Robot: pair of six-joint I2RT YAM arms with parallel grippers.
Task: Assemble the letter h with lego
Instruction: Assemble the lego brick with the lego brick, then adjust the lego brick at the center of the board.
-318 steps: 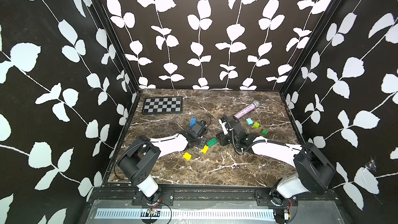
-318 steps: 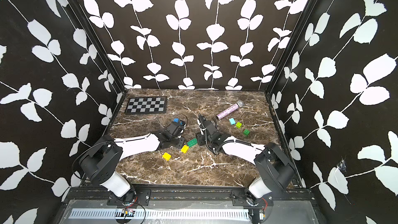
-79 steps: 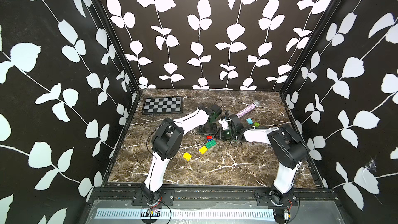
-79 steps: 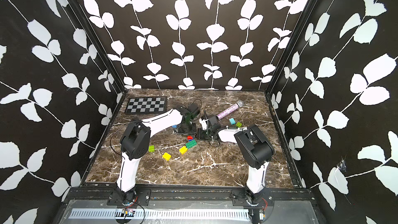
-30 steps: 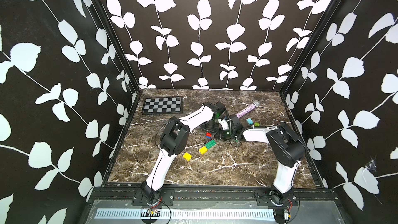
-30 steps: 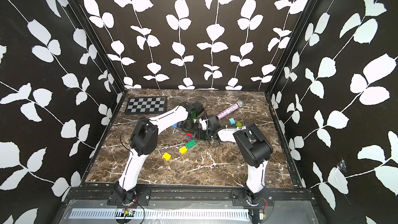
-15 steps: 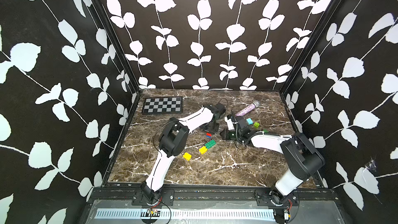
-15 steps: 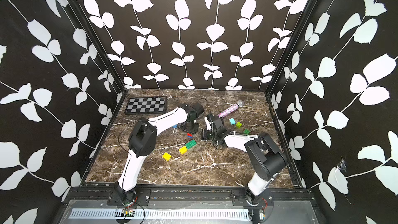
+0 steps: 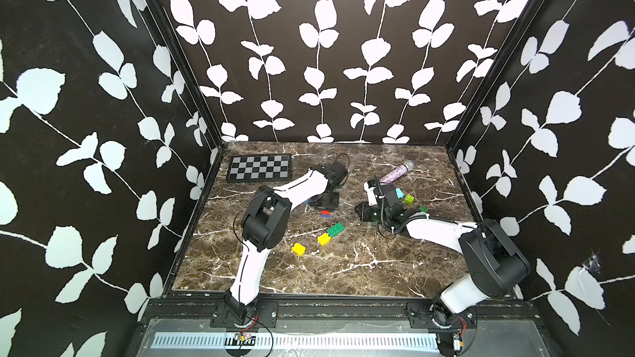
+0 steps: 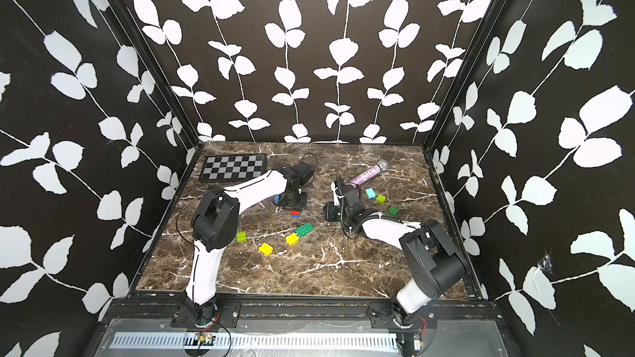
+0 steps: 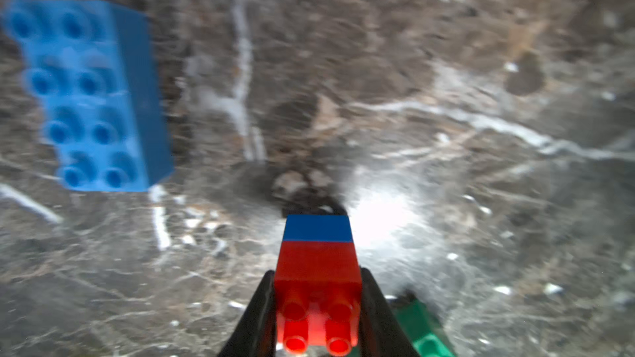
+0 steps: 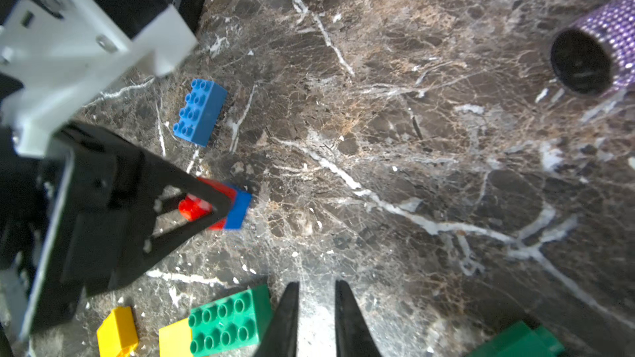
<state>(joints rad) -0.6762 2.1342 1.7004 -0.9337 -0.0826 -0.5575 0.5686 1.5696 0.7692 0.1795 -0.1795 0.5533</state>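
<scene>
Left claw (image 11: 318, 285) is clamped hard on a red brick (image 11: 318, 262), one finger on each side. A blue brick (image 11: 318, 228) is stuck to the red one's far end, and the red studs face back toward the wrist. The pair sits low over the counter (image 9: 343, 269); I can't tell whether it touches. Right claw (image 12: 316, 286) is open just a crack with nothing between its fingers. It points down at bare marble just beside a green brick (image 12: 230, 317). That green brick lies flat, studs up, butted against a yellow brick (image 12: 175, 338), and a second yellow brick (image 12: 117, 331) sits near them. A long blue brick (image 12: 199, 111) lies studs up near the held pair, on the side toward the board (image 9: 259, 168). In a top view a lime brick (image 10: 241, 236) lies alone by the left arm's elbow. Over by the right arm there is a loose row: a light blue brick (image 9: 399, 193), a second lime brick (image 9: 409, 198) and a dark green brick (image 9: 423, 208). All three lie close to the microphone (image 9: 398, 172), which lies on its side.
</scene>
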